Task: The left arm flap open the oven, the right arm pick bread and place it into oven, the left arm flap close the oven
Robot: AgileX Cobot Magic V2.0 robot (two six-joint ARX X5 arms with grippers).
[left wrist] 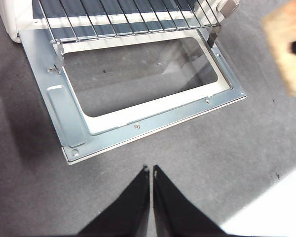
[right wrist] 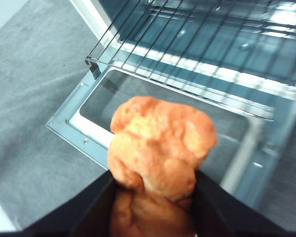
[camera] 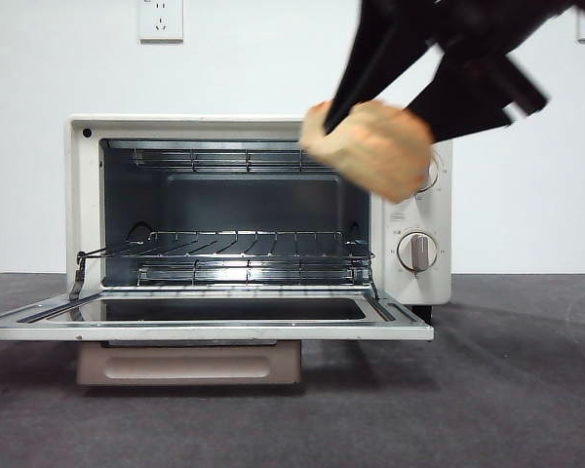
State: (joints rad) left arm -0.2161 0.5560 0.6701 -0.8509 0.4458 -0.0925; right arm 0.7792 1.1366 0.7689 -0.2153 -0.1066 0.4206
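bread in the air, oven door down

bread (camera: 370, 148) is up off the table, clamped in the right gripper (camera: 390, 97), which comes in dark and big from about 1 o'clock in the front view. the loaf hangs in front of the oven's (camera: 88, 195) upper right corner, at 2 o'clock from the middle of the cavity, covering part of the top knob. in the right wrist view the two black jaws press against either side of the orange, knobbly loaf (right wrist: 158, 148), closed onto it, with its free end poking out past them over the open door (right wrist: 84, 126).

the oven door (camera: 205, 330) lies flat and level, swung fully down, its glass panel facing up. the wire rack (camera: 244, 244) sits inside the cavity, bare. the lower knob (camera: 417, 252) shows clear on the control panel.

the left gripper (left wrist: 150, 170) hangs above the grey mat (left wrist: 227, 148), back from the door's outer edge (left wrist: 153, 126), at 6 o'clock from it, touching nothing. its jaws stand almost together, a thin slit between the tips, nothing in them. a blurred edge of the bread (left wrist: 286, 44) shows off at 2 o'clock from the door there.
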